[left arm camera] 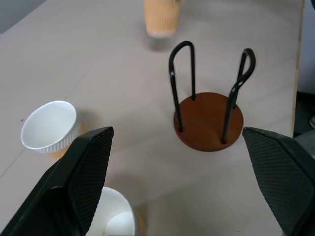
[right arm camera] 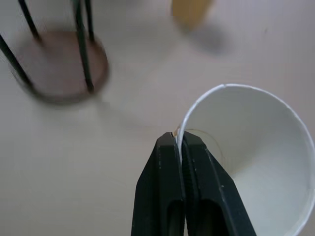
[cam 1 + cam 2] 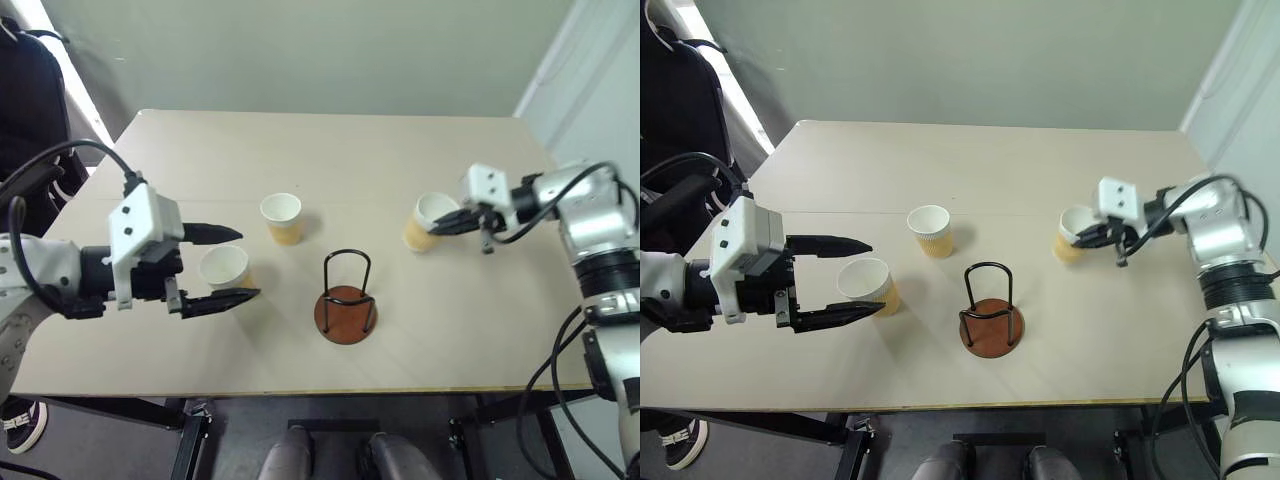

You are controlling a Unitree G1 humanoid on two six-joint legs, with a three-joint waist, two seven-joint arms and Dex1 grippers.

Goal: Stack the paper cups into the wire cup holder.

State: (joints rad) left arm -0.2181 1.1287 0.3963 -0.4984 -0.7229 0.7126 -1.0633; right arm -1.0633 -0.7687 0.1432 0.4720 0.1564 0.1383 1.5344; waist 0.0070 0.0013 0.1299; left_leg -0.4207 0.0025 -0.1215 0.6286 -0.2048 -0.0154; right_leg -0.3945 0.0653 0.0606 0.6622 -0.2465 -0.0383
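Beige bench [image 3: 330, 150] carries the holder [image 3: 346, 310] near its front edge. Right hand [image 3: 462, 222] is clamped on a tilted cup's [image 3: 428, 222] rim. Left hand [image 3: 222, 268] gapes above another cup [image 3: 224, 268]; a third cup [image 3: 282, 217] stands behind.

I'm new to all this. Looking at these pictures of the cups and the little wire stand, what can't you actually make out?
- Cup pinched by the right tool: whether its base has left the table; both eye views look steeply down.
- Cup below the open left tool's fingers: lower wall hidden by one finger in the eye views, cut by the edge in the left wrist view.
- Wire cup holder: blurred, loop tops cut off in the right wrist view.
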